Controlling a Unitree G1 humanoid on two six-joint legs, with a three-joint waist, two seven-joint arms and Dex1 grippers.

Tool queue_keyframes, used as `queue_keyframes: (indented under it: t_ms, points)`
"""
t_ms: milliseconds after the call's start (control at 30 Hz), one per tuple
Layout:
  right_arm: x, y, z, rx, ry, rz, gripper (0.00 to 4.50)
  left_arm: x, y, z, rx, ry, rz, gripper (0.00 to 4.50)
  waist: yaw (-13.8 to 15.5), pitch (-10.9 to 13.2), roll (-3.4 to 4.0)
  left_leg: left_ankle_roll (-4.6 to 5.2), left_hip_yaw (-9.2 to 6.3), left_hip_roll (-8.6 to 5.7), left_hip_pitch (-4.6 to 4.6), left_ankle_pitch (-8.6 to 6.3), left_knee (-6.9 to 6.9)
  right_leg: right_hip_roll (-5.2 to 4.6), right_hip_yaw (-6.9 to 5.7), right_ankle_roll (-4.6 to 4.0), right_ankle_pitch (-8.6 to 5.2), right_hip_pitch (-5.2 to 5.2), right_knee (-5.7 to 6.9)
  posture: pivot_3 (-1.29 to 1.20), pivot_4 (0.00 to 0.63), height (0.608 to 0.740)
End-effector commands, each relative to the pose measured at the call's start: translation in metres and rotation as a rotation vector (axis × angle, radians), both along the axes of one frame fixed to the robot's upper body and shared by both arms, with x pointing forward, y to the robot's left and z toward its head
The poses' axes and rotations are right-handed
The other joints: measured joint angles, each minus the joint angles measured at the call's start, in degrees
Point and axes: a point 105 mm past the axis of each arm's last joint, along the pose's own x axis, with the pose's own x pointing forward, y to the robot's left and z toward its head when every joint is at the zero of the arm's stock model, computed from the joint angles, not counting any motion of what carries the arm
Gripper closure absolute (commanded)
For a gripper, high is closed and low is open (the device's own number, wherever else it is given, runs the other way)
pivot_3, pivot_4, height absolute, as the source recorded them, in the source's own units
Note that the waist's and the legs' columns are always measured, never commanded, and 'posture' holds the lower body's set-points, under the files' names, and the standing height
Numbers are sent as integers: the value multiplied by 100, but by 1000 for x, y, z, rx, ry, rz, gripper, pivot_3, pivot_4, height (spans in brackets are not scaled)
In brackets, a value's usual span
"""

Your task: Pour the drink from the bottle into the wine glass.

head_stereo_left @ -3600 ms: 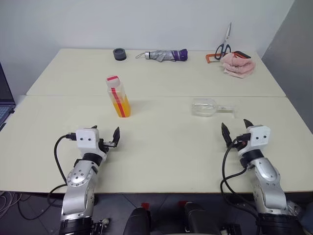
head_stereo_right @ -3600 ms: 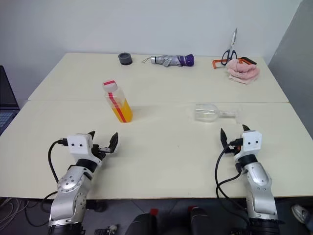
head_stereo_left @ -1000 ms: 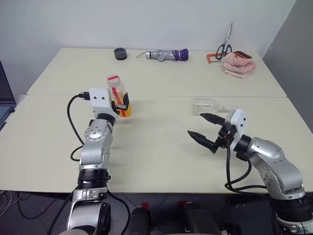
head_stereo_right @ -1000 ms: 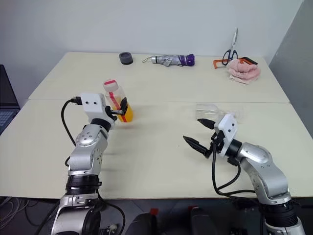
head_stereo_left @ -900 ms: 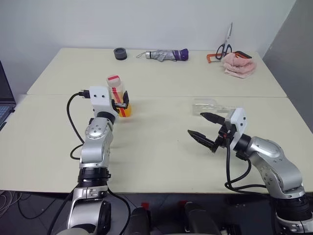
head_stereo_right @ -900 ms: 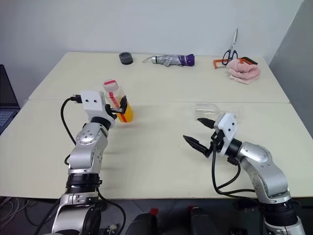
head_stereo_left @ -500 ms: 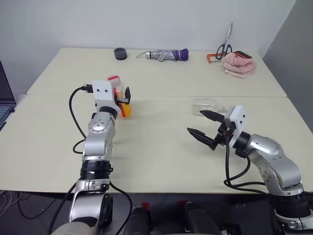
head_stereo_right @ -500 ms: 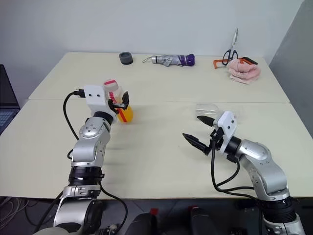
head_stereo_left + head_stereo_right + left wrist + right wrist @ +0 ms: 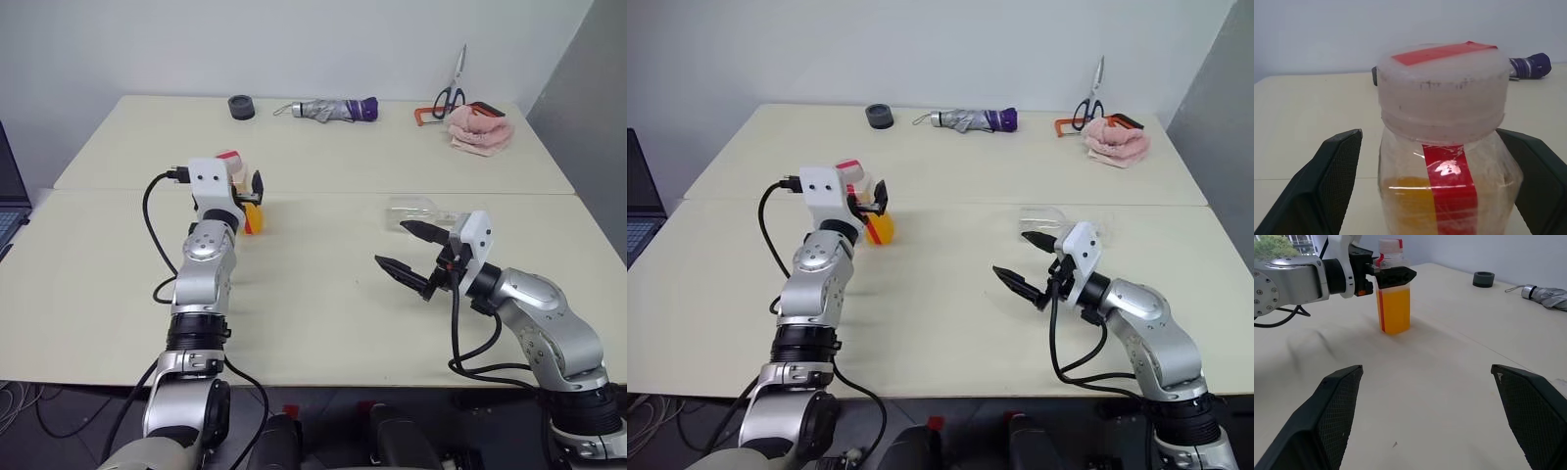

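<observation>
The bottle (image 9: 238,171) stands upright on the left part of the table, with a red-and-white cap (image 9: 1442,83) and the orange drink (image 9: 1395,308) in its lower part. My left gripper (image 9: 247,193) is open, one finger on each side of the bottle's upper body with a gap only on the left side. The wine glass (image 9: 413,210) lies on its side on the right part of the table. My right gripper (image 9: 392,243) hovers just in front of the glass, open and empty, pointing left toward the bottle.
Along the far edge lie a dark tape roll (image 9: 240,108), a folded umbrella (image 9: 328,110), scissors (image 9: 451,88), an orange-handled tool (image 9: 423,116) and a pink cloth (image 9: 478,129). A laptop (image 9: 8,196) shows at the left edge.
Both arms have risen from the table's front edge. The left gripper has reached forward to straddle the bottle; the right has swung inward near the glass. Over the last second little has moved.
</observation>
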Motion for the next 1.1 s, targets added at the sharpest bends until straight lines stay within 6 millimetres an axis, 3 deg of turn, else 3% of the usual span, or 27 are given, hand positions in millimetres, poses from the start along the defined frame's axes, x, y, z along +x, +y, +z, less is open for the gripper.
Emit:
queue_keyframes:
  t_ms: [33,133,300,367,700,1100]
  points:
    - [-1,1,9,0,-44,15,0,0,-6,20,18,-72,-13,20,0,0,0,0,0,0,0,0,0,0,0,0,0,0,0,0,150,740]
    - [-1,0,9,-3,-42,13,0,-1,-8,19,18,-71,-16,573,0,0,0,0,0,0,0,0,0,0,0,0,0,0,0,0,150,740]
    - [-1,-1,9,-4,-39,13,0,-1,-5,18,18,-69,-11,2150,0,0,0,0,-1,0,0,0,0,0,-1,0,0,0,0,0,150,740]
    - [-1,-2,9,-4,-38,13,0,-2,-5,18,17,-70,-9,2523,-1,0,0,0,0,0,0,0,0,0,0,0,0,0,0,0,150,740]
    - [-1,-1,10,-9,-54,16,0,-7,-9,17,31,-80,-42,2525,-1,0,0,0,0,0,0,0,0,0,0,0,0,0,0,0,150,740]
    - [-11,-6,9,-16,-69,-25,0,-28,-55,18,73,-20,-478,2526,4,0,0,-1,-3,-1,-7,1,1,-1,-6,0,0,-1,-1,0,150,740]
